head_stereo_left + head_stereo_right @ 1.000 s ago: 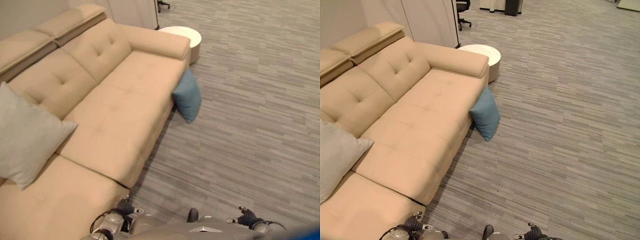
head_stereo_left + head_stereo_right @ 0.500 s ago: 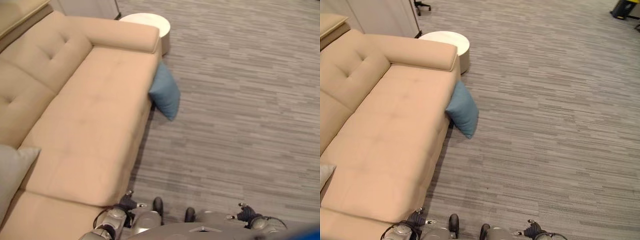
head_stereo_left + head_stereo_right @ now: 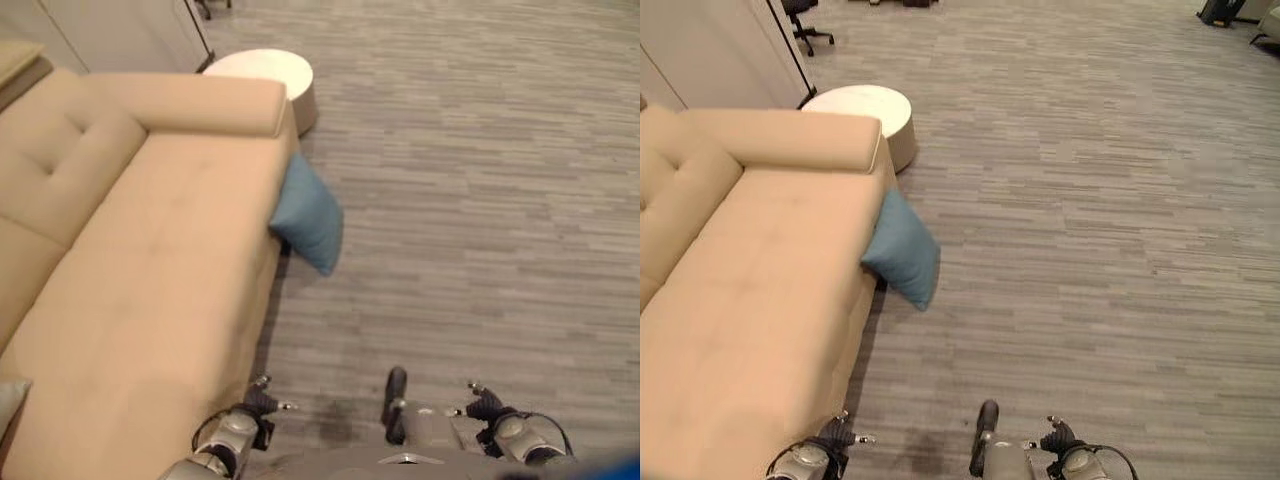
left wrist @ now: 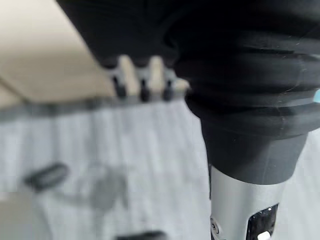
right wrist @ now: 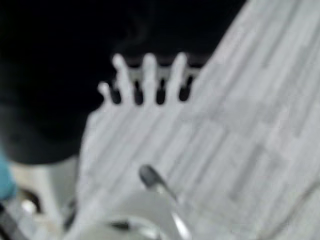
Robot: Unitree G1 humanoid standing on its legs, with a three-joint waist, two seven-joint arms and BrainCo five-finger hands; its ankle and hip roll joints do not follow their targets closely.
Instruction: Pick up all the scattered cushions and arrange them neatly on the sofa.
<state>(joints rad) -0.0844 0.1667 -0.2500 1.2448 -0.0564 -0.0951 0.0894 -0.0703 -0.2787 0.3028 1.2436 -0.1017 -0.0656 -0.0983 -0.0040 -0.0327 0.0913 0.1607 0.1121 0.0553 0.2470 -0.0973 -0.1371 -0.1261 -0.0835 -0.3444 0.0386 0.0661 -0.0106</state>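
Observation:
A blue cushion [image 3: 308, 222] stands on the grey floor, leaning against the front corner of the beige sofa [image 3: 150, 260] just below its armrest. A corner of a light grey cushion [image 3: 8, 395] lies on the sofa seat at the near left edge. My left hand [image 3: 258, 408] hangs low beside the sofa's front, and its straight fingers [image 4: 142, 82] hold nothing. My right hand [image 3: 485, 406] hangs over bare floor, its fingers [image 5: 145, 80] also straight and empty. Both hands are well short of the blue cushion.
A round white side table [image 3: 262, 72] stands beyond the sofa's armrest. A pale wall panel [image 3: 700, 50] and an office chair [image 3: 800, 15] are at the back left. Open grey floor [image 3: 480, 200] stretches to the right.
The camera has swung right: the sofa and the grey cushion slid toward the left edge. The blue cushion still leans on the sofa. Both hands stay low.

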